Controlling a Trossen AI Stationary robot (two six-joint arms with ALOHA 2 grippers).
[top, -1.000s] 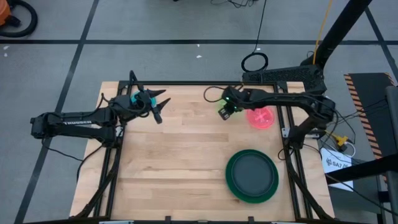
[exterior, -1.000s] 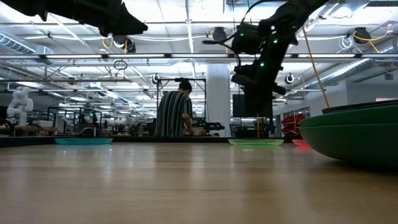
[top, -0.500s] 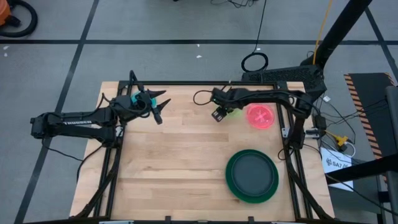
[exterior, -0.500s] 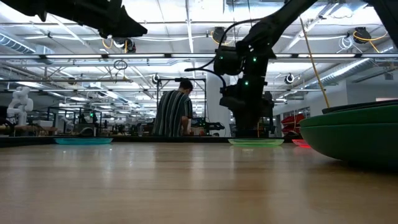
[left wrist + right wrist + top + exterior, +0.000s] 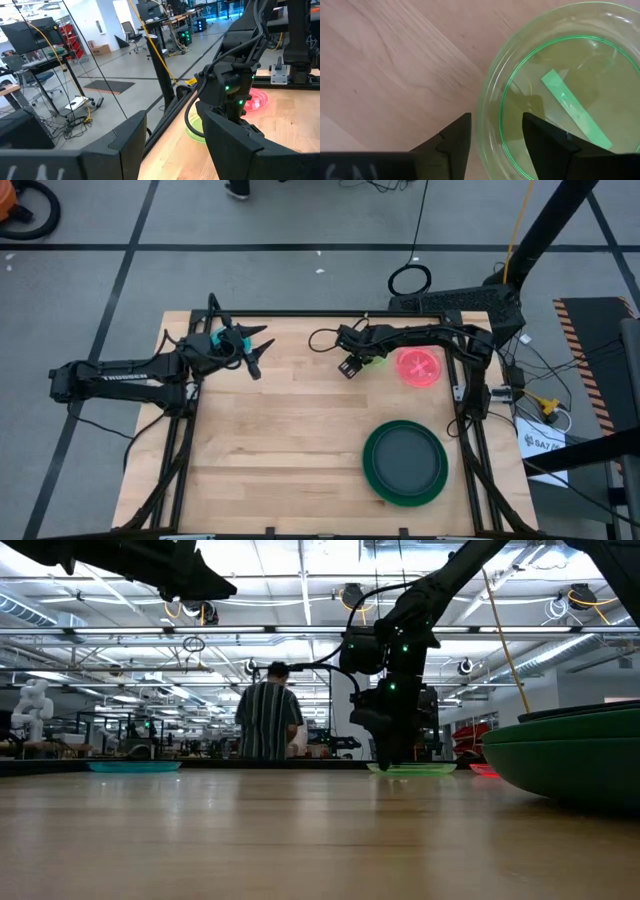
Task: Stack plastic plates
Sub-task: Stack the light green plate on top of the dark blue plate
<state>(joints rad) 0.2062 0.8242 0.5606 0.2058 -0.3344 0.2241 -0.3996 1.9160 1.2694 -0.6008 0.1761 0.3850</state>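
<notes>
Two large green plates (image 5: 405, 463) sit stacked at the near right of the wooden table (image 5: 290, 440), with a dark plate (image 5: 404, 454) nested inside the top one; they are the landmark for everything else. Farther back from that stack, close to the table's far edge, lies a pink plate (image 5: 418, 367), and just beside it, on the side away from the right edge, lies a lime green plate (image 5: 560, 95). The right gripper (image 5: 352, 361) hovers low over the lime plate's rim, its fingers (image 5: 451, 137) spread apart with the rim between them, not yet clamped. Well across the table from the stack, at the far left, the left gripper (image 5: 255, 352) waits above a blue plate (image 5: 133, 767), fingers open and holding nothing.
</notes>
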